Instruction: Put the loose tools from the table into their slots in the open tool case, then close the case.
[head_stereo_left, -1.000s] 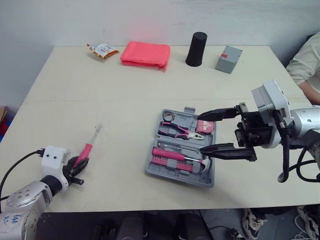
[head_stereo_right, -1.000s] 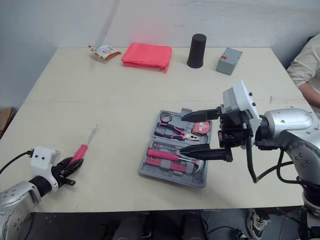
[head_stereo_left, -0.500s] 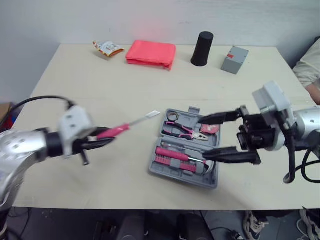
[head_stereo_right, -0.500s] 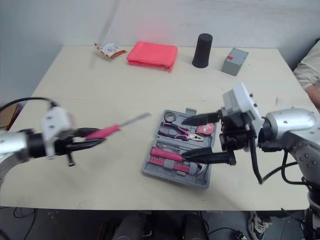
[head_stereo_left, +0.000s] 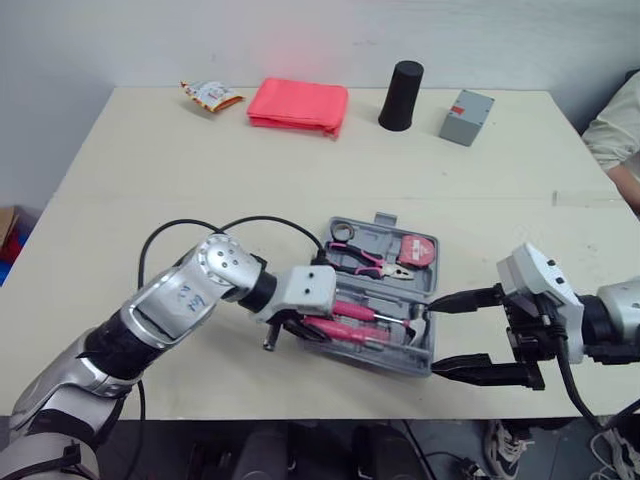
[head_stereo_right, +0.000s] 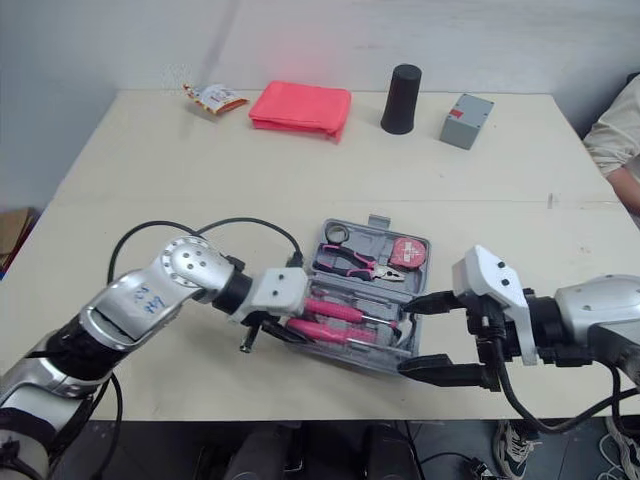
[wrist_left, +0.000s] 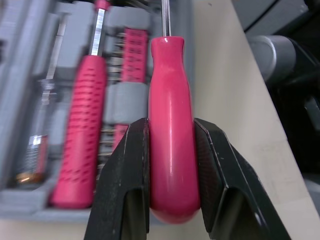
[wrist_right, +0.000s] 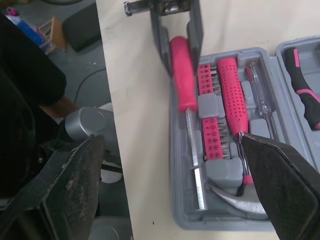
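Observation:
The open grey tool case (head_stereo_left: 436, 250) lies at the table's middle with pink-handled pliers (head_stereo_left: 362, 262), a tape measure (head_stereo_left: 411, 249), a pink-handled hammer (wrist_right: 231, 92) and bits in its slots. My left gripper (head_stereo_left: 300, 325) is shut on the pink handle of a screwdriver (wrist_left: 170, 150). It holds the screwdriver low over the case's near row, shaft (wrist_right: 194, 150) pointing along that edge towards the hammer (head_stereo_left: 415, 330). Whether it rests in a slot I cannot tell. My right gripper (head_stereo_left: 434, 336) stands open just right of the case's near corner, holding nothing.
Along the far edge lie a snack packet (head_stereo_left: 208, 95), a folded red cloth (head_stereo_left: 297, 104), a black cup (head_stereo_left: 400, 82) and a grey box (head_stereo_left: 465, 103). A person's sleeve (head_stereo_left: 615, 125) shows at the right edge. My left arm's cable (head_stereo_left: 200, 228) loops over the table.
My left arm has swung right, carrying the screwdriver from the air left of the case down to its near row. My right gripper has drawn back towards the table's near edge.

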